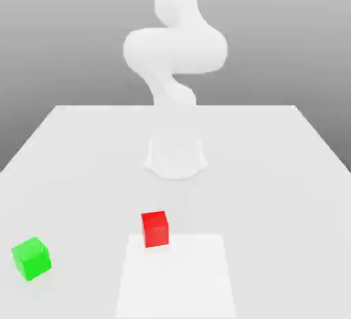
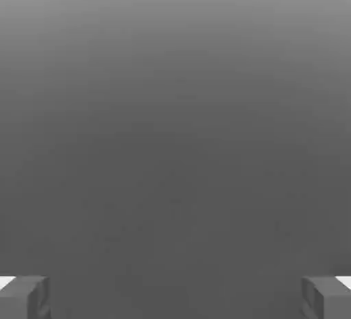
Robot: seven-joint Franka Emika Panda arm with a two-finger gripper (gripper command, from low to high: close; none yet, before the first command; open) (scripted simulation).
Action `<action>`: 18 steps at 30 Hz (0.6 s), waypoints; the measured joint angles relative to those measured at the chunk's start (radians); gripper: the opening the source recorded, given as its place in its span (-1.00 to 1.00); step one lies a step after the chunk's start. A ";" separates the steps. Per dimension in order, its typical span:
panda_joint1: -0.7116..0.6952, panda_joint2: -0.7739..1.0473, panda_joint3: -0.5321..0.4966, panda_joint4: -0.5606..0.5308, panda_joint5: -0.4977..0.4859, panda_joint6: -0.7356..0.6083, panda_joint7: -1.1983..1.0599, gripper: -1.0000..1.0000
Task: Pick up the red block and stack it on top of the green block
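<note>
The red block (image 1: 155,228) sits on the white table (image 1: 274,173), near the front and slightly toward the exterior view's left. The green block (image 1: 31,258) rests on the table further toward the exterior view's left, apart from the red one and a little nearer the front edge. In the hand view my gripper (image 2: 175,297) is open: its two grey fingertips (image 2: 24,296) stand far apart with nothing between them, against a plain grey background. The white arm (image 1: 175,50) rises from its base behind the blocks.
The arm's round base (image 1: 175,156) stands mid-table behind the red block. A brighter square patch (image 1: 177,276) lies on the table surface at the front, just beside and in front of the red block.
</note>
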 joint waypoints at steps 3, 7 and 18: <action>-0.004 0.084 -0.001 -0.098 -0.026 0.071 -0.029 0.00; -0.010 0.193 -0.019 -0.228 -0.053 0.163 -0.074 0.00; -0.016 0.601 -0.136 -0.591 -0.052 0.497 -0.279 0.00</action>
